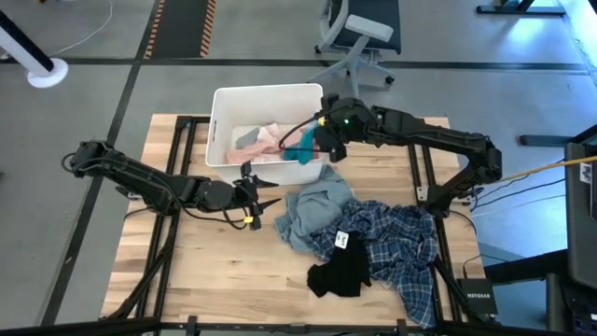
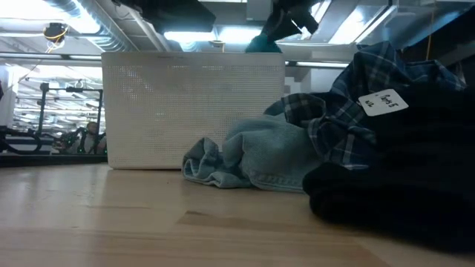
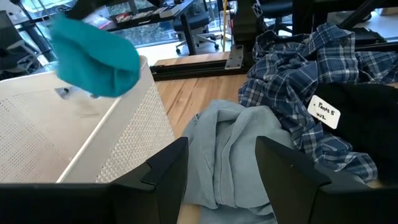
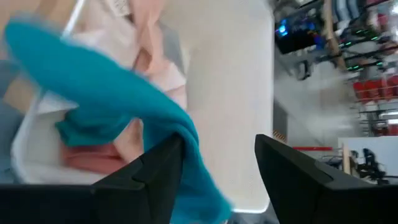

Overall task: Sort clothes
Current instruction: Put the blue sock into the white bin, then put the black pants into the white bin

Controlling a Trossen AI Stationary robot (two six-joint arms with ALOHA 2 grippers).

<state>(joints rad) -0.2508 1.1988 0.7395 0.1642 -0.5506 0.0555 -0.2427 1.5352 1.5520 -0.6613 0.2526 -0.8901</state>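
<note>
Wooden table (image 1: 215,257): right gripper (image 1: 322,140), at one o'clock, lets go of the soft teal cloth (image 1: 303,142) above the white plastic bin (image 1: 224,103); left gripper (image 1: 264,201) waits open.

Both arms are dark, jointed and tubular, with black cables running along them. The right arm (image 1: 438,140) shows a small green light near its wrist; the left arm (image 1: 149,182) carries yellow marks near its tool (image 1: 266,199). Each wrist view shows two broad, dark, angular fingers (image 3: 161,174).
</note>
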